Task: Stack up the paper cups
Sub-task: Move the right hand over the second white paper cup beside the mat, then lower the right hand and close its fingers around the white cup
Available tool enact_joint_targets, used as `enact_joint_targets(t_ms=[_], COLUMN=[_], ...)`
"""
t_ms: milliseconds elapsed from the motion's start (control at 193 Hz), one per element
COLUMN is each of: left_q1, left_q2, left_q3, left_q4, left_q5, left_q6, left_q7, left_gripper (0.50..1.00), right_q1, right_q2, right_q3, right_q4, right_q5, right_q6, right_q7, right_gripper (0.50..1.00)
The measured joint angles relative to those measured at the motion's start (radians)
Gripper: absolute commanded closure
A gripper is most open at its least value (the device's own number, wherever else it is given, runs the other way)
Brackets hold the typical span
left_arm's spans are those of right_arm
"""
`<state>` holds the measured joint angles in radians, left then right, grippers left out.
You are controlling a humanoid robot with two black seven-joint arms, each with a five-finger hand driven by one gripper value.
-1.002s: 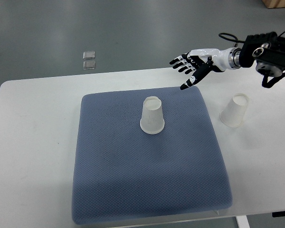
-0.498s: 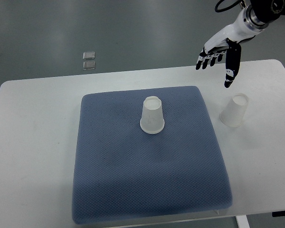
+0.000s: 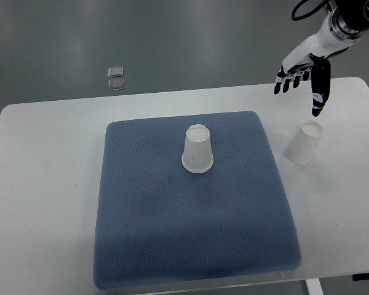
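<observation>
One white paper cup [image 3: 197, 149] stands upside down near the middle of the blue-grey mat [image 3: 190, 233]. A second white paper cup [image 3: 304, 143] stands upside down on the white table, just right of the mat. My right hand [image 3: 301, 77] hangs in the air above and behind the second cup, fingers spread and pointing down, holding nothing. Its thumb tip is a short way above the cup's top. The left arm is out of view.
The white table [image 3: 43, 184] carries the mat. Its far edge runs just behind the mat and the right edge lies well to the right of the second cup. Two small clear squares [image 3: 115, 77] lie on the grey floor beyond the table.
My right hand has swung from above the mat's far right corner up and to the right. Neither cup has moved.
</observation>
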<state>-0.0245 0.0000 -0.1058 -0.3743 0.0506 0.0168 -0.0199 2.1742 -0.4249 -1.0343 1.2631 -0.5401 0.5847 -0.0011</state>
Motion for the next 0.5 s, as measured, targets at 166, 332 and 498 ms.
enact_joint_targets(t_ms=[166, 332, 498], left_q1=[0.0, 0.0, 0.0], left_q2=[0.0, 0.0, 0.0], left_q3=[0.0, 0.001, 0.001], left_q4=[0.0, 0.0, 0.0], left_q5=[0.0, 0.0, -0.001], left_q6=[0.0, 0.002, 0.002], left_q7=[0.0, 0.0, 0.0], left_gripper=[0.5, 0.5, 0.5], right_q1=[-0.079, -0.179, -0.29], right_q2=[0.007, 0.018, 0.046], right_q3=[-0.019, -0.034, -0.056], right_q4=[-0.004, -0.024, -0.096], right_q5=[0.0, -0.002, -0.003], right_q6=[-0.159, -0.287, -0.366], right_q7=[-0.013, -0.041, -0.055], right_gripper=[0.57, 0.57, 0.57])
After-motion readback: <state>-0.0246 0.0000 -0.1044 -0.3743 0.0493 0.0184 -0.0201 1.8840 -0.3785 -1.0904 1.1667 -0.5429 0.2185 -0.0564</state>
